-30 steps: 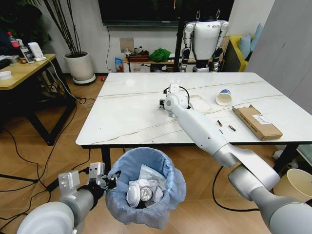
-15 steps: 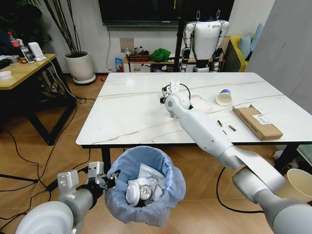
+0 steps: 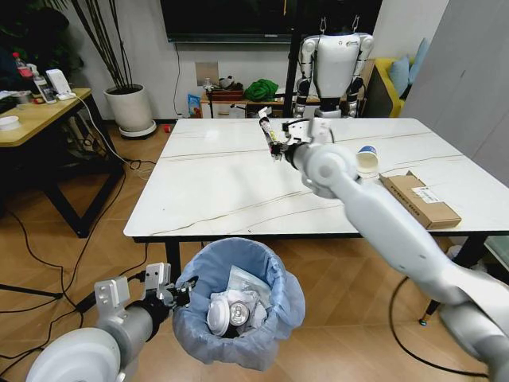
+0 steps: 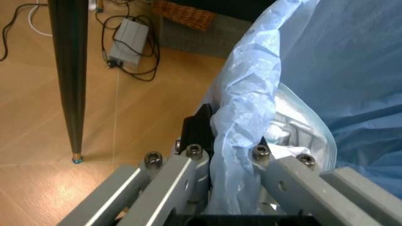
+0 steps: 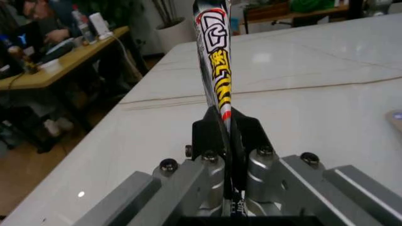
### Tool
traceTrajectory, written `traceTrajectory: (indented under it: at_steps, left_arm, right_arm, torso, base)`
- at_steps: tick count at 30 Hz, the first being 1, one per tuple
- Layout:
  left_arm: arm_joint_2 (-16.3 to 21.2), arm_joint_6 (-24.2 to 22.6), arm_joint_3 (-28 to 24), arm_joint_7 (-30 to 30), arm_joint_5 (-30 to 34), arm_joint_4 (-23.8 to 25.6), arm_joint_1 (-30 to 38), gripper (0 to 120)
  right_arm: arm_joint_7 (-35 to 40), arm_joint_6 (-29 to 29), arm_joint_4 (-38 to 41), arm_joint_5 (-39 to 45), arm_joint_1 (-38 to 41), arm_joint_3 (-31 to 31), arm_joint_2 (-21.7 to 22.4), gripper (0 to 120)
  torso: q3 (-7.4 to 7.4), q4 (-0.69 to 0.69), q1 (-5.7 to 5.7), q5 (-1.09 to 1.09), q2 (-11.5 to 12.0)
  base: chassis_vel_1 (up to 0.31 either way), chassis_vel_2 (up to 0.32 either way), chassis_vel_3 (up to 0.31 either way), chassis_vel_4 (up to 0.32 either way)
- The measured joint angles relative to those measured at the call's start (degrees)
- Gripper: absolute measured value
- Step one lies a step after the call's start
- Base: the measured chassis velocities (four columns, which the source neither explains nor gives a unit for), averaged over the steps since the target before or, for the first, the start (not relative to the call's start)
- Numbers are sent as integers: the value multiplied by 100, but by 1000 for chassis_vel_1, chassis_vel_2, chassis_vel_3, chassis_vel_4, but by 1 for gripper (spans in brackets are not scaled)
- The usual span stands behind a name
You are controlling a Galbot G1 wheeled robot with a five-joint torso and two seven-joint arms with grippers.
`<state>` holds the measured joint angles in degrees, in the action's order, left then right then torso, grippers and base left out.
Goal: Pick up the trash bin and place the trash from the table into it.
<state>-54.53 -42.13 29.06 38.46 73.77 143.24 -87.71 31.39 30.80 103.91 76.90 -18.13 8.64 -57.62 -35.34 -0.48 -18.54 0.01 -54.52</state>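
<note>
I am holding the small round trash bin lined with crinkly light blue plastic (image 3: pixel 238 302) by its rim with my left gripper (image 3: pixel 176 296), low at my left, in front of the near edge of the large white marble-look table with thin dark veins (image 3: pixel 215 183). In the left wrist view the jaws are pinching a fold of the blue bag (image 4: pixel 245 141) at the rim — closed on it, with the wooden floor and a black slanted table leg (image 4: pixel 69 70) beyond. Inside the bin a can (image 3: pixel 238 316) and crumpled white paper (image 3: pixel 227 306) are lying together.

My right gripper (image 3: pixel 278 143) is reaching out above the far half of the table, raised off the surface. Its jaws are clamping a narrow printed wrapper with red, yellow and white lettering (image 5: pixel 217 70), which is sticking up from between them — in the head view it is tilting up and away toward the far side (image 3: pixel 267 130).

On the table toward my right, a white paper cup with a blue rim (image 3: pixel 367 157) is lying on its side, partly behind my right arm. Near it a flat brown cardboard box (image 3: pixel 420 199) is resting close to the right edge, apart from the cup.
</note>
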Motion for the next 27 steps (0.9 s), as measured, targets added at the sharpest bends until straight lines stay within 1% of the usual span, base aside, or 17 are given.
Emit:
traceTrajectory:
  at_steps: [1,2,4,5,6,10,11,12,14,15,17,19,21,23,24,25,27]
  left_arm:
    - [11,0,17,0,8,0,8,3]
    - [11,0,17,0,8,0,8,3]
    - [32,0,42,2,28,0,24,3]
    - [40,0,46,4,36,0,32,3]
    - [40,0,46,4,36,0,32,3]
    - [41,0,42,16,56,0,48,3]
    - [41,0,42,16,56,0,48,3]
    - [41,0,49,20,71,0,55,3]
    - [52,0,70,37,101,0,58,3]
    - [52,0,70,37,101,0,58,3]
    - [59,0,73,47,117,0,58,3]
    - [45,0,71,62,120,0,56,3]
    - [39,0,69,64,120,0,55,3]
    - [32,0,67,71,120,0,56,3]
    - [32,0,67,73,121,0,57,3]
    - [32,0,67,73,121,0,57,3]
    - [38,0,70,74,122,0,63,3]
  right_arm:
    - [-145,-35,256,19,-181,-51,154,0]
    - [-145,-35,256,19,-181,-51,154,0]
    - [-223,-48,675,131,-420,-155,362,0]
    - [-198,-51,901,209,-510,-211,437,0]
    - [-198,-51,901,209,-510,-211,437,0]
    - [159,-53,1754,739,-763,-398,638,0]
    - [159,-53,1754,739,-763,-398,638,0]
    - [217,-53,2057,895,-905,-518,726,0]
    - [187,-53,2453,991,-1120,-692,889,0]
    - [187,-53,2453,991,-1120,-692,889,0]
    - [27,-73,2726,1000,-1330,-866,1034,0]
    - [-312,-168,3023,830,-1672,-1061,1217,0]
    - [-432,-203,3118,740,-1823,-1127,1270,0]
    - [-799,-296,3338,427,-2298,-1281,1383,0]
    - [-1058,-339,3473,179,-2674,-1378,1444,0]
    - [-1058,-339,3473,179,-2674,-1378,1444,0]
    - [-1382,-407,3705,-117,-3182,-1452,1512,0]
  torso:
    - [0,-1,0,2,0]
    - [0,-1,0,2,0]
    - [0,-1,0,1,0]
    - [0,-1,0,0,0]
    - [0,-1,0,0,0]
    - [0,2,0,-1,0]
    - [0,2,0,-1,0]
    - [0,1,0,-1,0]
    - [0,0,0,-1,0]
    - [0,0,0,-1,0]
    - [0,0,0,0,0]
    - [0,0,0,-1,0]
    - [0,1,0,-1,0]
    - [-1,0,-1,-1,0]
    - [0,0,-1,-1,0]
    - [0,0,-1,-1,0]
    - [0,-1,0,0,1]
  base:
    - [0,0,0,0]
    - [0,0,0,0]
    - [0,0,0,0]
    - [0,0,0,0]
    - [0,0,0,0]
    - [0,0,0,0]
    - [0,0,0,0]
    - [0,0,0,0]
    - [0,0,0,0]
    - [0,0,0,0]
    - [0,0,0,0]
    - [0,0,0,0]
    - [0,0,0,0]
    - [0,0,0,0]
    - [0,0,0,0]
    - [0,0,0,0]
    - [0,0,0,0]
